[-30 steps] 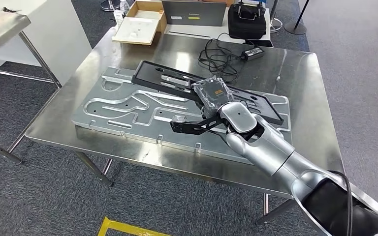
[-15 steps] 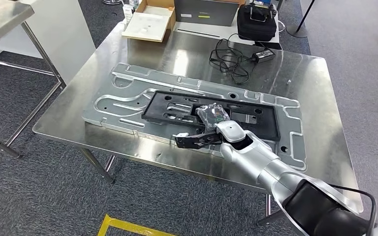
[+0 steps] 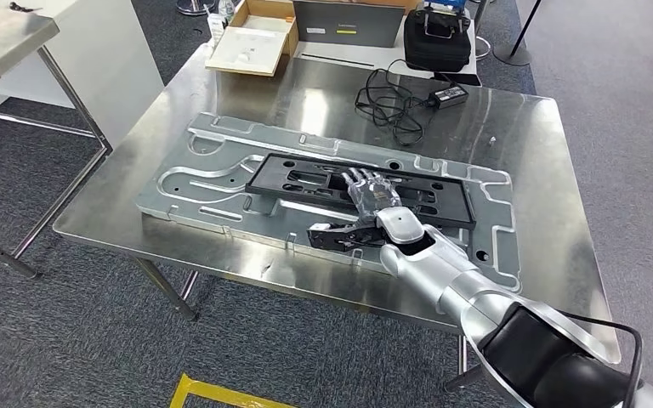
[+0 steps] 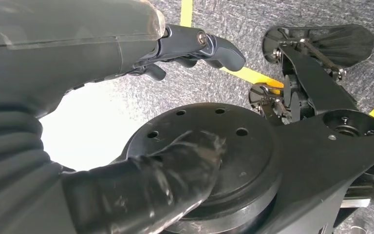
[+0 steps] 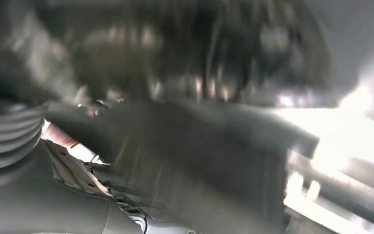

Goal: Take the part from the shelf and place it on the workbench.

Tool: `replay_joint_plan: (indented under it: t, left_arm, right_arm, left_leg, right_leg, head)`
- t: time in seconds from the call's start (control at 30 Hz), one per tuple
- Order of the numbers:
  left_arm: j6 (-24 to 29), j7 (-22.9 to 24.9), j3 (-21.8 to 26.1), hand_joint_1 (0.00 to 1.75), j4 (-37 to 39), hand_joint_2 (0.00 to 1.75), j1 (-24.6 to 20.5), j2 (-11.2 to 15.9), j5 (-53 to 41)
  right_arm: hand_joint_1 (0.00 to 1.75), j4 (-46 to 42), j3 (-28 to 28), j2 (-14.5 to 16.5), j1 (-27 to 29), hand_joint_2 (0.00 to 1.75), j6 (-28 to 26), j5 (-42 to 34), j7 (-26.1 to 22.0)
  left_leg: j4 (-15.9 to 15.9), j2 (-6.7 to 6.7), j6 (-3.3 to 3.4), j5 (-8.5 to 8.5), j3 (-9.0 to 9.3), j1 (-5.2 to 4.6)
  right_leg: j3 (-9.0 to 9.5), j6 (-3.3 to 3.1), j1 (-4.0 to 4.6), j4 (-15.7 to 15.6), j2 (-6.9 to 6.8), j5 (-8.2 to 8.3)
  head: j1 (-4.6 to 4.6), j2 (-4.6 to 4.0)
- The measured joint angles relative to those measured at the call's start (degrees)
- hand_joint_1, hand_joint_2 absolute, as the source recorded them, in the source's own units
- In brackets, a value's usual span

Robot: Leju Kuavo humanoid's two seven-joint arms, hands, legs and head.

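Observation:
The part [image 3: 306,178], a long black frame with cut-outs, lies flat on the grey machined plate [image 3: 212,161] on the steel workbench [image 3: 527,144]. My right hand [image 3: 370,204] is moving over the middle of the part. Its fingers [image 3: 366,185] are stretched flat over the frame, and its thumb [image 3: 333,235] lies apart in front of the near edge. The right wrist view is a blur of dark shapes close up. In the left wrist view my left hand [image 4: 78,48] hangs over the floor, thumb [image 4: 214,45] out, holding nothing.
At the far end of the workbench stand an open cardboard box [image 3: 251,38], a grey case [image 3: 344,21], a black bag [image 3: 440,38] and a tangled cable with adapter [image 3: 395,106]. A white cabinet [image 3: 93,51] and another table [image 3: 0,42] stand to the left. Yellow tape [image 3: 221,393] marks the floor.
The part went from tilted above the plate to lying flat on it. My right hand's fingers went from curled around it to stretched flat. The head view shifted a little.

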Motion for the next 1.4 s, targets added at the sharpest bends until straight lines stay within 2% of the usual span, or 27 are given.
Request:
replay_joint_plan:
  t: [0.1, 0.2, 0.4, 0.77, 0.97, 1.07, 1.13, 1.2, 1.23, 1.27, 1.33, 1.37, 1.4]
  left_arm:
    - [0.7, 0.0, 0.0, 0.0, 0.0, 0.0, 0.0, -0.2, 0.6]
    - [1.4, -0.2, -0.1, 0.0, 0.0, 0.0, 0.0, -0.5, 1.3]
    - [1.8, -0.5, -0.3, 0.0, 0.0, 0.0, 0.0, -1.0, 2.0]
    - [1.8, -0.6, -0.4, 0.0, 0.0, 0.0, 0.0, -1.1, 2.2]
    - [1.9, -0.7, -1.5, 0.0, 0.0, 0.0, 0.1, -1.2, 3.5]
    - [2.0, -0.3, -2.1, 0.0, 0.0, 0.0, 0.2, -1.2, 3.9]
    - [2.0, -0.2, -2.6, 0.0, 0.0, 0.0, 0.2, -1.2, 4.1]
    - [2.0, 0.0, -3.0, 0.0, 0.0, 0.0, 0.3, -1.2, 4.3]
    - [2.0, 0.0, -3.2, 0.0, 0.0, 0.0, 0.3, -1.2, 4.4]
    - [2.0, 0.0, -3.4, 0.0, 0.0, 0.0, 0.3, -1.2, 4.4]
    - [2.0, 0.1, -3.9, 0.0, 0.0, 0.0, 0.3, -1.2, 4.4]
    - [2.0, 0.1, -4.1, 0.0, 0.0, 0.0, 0.3, -1.2, 4.4]
    - [2.0, 0.2, -4.3, 0.0, 0.0, 0.0, 0.3, -1.2, 4.4]
  right_arm:
    - [0.0, -5.3, 0.0, -0.1, 0.3, 0.0, -0.9, 1.7, 1.3]
    - [0.0, -14.5, -0.2, -0.4, 1.3, 0.0, -2.1, 4.3, 2.9]
    - [0.0, -29.9, -0.6, -1.1, 2.9, 0.0, -1.2, 6.7, 4.3]
    - [0.0, -35.7, -1.1, -1.8, 3.9, 0.0, -1.3, 6.7, 4.0]
    - [0.0, -41.9, -1.2, -2.0, 6.1, 0.0, -0.5, 4.5, 1.3]
    - [0.0, -45.5, -0.9, -2.3, 7.8, 0.0, -0.4, 3.2, -0.5]
    - [0.0, -47.8, -0.4, -2.6, 8.7, 0.87, -0.5, 2.9, -1.0]
    - [0.0, -50.0, 0.5, -2.9, 9.4, 1.75, -0.8, 3.0, -1.2]
    - [0.0, -51.0, 1.1, -3.2, 9.7, 1.75, -1.4, 3.3, -1.2]
    - [0.0, -51.9, 1.6, -3.4, 9.9, 1.75, -2.0, 3.6, -1.2]
    - [0.0, -53.0, 2.7, -3.9, 10.9, 1.75, -3.1, 4.2, -1.1]
    - [0.0, -53.1, 3.1, -4.1, 11.5, 1.75, -3.4, 4.3, -1.0]
    - [0.0, -53.2, 3.6, -4.3, 12.2, 1.75, -3.5, 4.3, -1.0]
  left_leg:
    - [0.0, 0.12, -0.03, 0.01, -0.01, 0.02]
    - [-0.1, 0.19, -0.1, 0.01, -0.02, 0.05]
    - [-0.1, 0.22, -0.22, -0.06, -0.01, 0.09]
    - [-0.1, 0.23, -0.22, -0.06, -0.01, 0.09]
    - [0.0, 0.21, -0.2, -0.12, -0.04, 0.03]
    - [0.2, 0.19, 0.06, -0.4, -0.12, -0.23]
    - [0.2, 0.18, 0.29, -0.41, -0.08, -0.32]
    - [-0.5, 0.21, 0.65, 0.05, 0.23, 0.02]
    - [-0.9, 0.21, 0.87, 0.35, 0.37, 0.21]
    - [-1.2, 0.2, 1.03, 0.56, 0.45, 0.41]
    - [-1.2, -0.05, 1.14, 0.72, 0.26, 0.41]
    - [-1.1, -0.29, 1.08, 0.76, 0.1, 0.42]
    - [-1.0, -0.61, 0.98, 0.83, -0.1, 0.45]
  right_leg:
    - [-0.12, 0.0, 0.02, 0.1, 0.09, -0.01]
    - [-0.24, -0.03, 0.04, 0.1, 0.13, -0.05]
    - [-0.34, -0.16, 0.09, 0.2, 0.15, -0.23]
    - [-0.33, -0.17, 0.09, 0.2, 0.14, -0.24]
    - [-0.31, -0.15, 0.05, 0.2, 0.14, -0.23]
    - [-0.24, 0.11, -0.25, 0.1, 0.16, -0.28]
    - [-0.16, 0.38, -0.35, 0.1, 0.18, -0.28]
    - [-0.18, 0.65, -0.32, 0.5, 0.1, -0.87]
    - [-0.59, 0.79, -0.31, 1.8, 0.03, -2.01]
    - [-1.49, 0.9, -0.35, 4.1, -0.06, -3.82]
    - [-4.4, 1.21, -0.56, 11.3, -0.17, -7.84]
    - [-5.58, 1.37, -0.7, 14.2, -0.2, -8.87]
    - [-5.98, 1.49, -0.85, 15.4, -0.22, -8.75]
  head:
    - [0.01, 0.0]
    - [0.0, 0.0]
    - [0.01, 0.0]
    - [0.01, 0.0]
    - [0.01, 0.0]
    - [0.0, 0.0]
    - [-0.01, 0.0]
    - [0.0, 0.0]
    - [0.0, 0.0]
    - [0.02, 0.0]
    - [0.02, 0.0]
    - [0.02, 0.0]
    - [0.01, 0.0]
